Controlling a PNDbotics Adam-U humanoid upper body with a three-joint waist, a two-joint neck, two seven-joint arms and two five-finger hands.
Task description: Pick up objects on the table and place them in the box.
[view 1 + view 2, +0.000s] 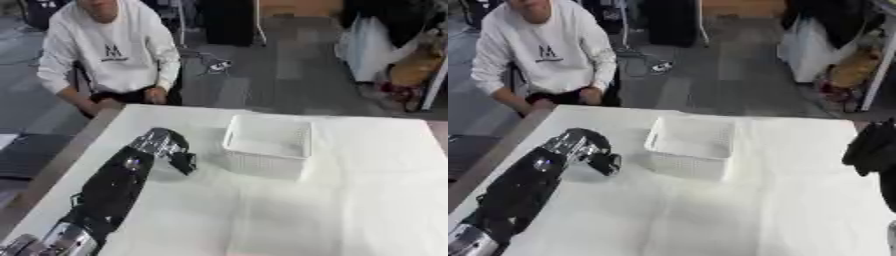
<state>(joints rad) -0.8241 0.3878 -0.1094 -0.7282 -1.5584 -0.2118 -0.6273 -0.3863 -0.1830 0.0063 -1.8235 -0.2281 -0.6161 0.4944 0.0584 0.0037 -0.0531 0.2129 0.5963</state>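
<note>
A white mesh box (262, 167) stands on the white-covered table (350, 210), a little behind its middle; I see nothing inside it. My left arm reaches in from the lower left, and my left hand (181, 159) hangs just above the cloth, close to the box's left wall and apart from it. The hand is dark and bunched, and whether it holds anything is hidden. My right hand (871, 146) shows only in the right eye view at the right edge, raised above the table, pointing upward, fingers curled nearly shut with nothing in them. No loose object shows on the cloth.
The table's brown left edge (61, 165) runs diagonally beside my left arm. White cloth stretches in front of the box and to its right. Beyond the far edge lie grey floor and clutter (398, 65).
</note>
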